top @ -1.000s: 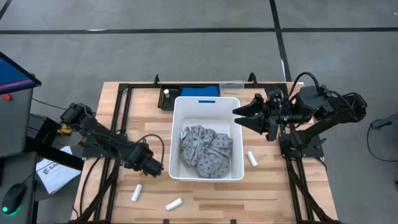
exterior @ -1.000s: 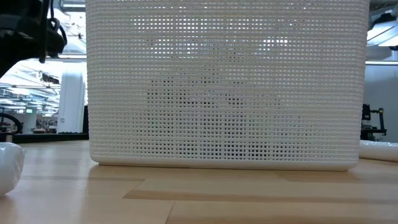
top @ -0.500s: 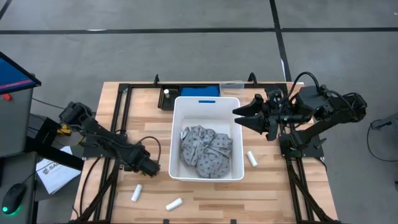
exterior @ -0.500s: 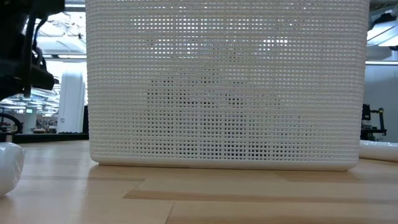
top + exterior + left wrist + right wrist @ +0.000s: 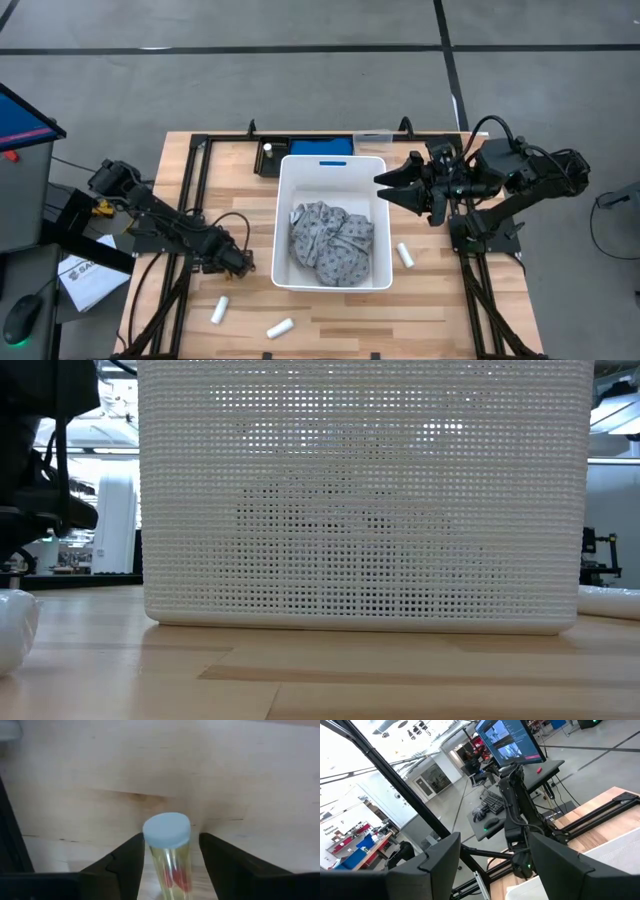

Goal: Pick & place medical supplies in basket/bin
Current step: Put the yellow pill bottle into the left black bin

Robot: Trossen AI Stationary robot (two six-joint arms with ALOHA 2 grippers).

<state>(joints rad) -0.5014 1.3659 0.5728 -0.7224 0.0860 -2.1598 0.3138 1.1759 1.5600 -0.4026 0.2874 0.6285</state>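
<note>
Between the left end effector fingers: clear blue-capped cylindrical vial.

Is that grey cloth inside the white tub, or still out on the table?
Inside: the crumpled grey cloth lies on the white tub floor.

One white bin. One grey speckled fabric piece lay inside it. Three white rolls were on the tabletop: first roll, second roll, third roll. One clear blue-capped tube sat between the left jaws.
</note>
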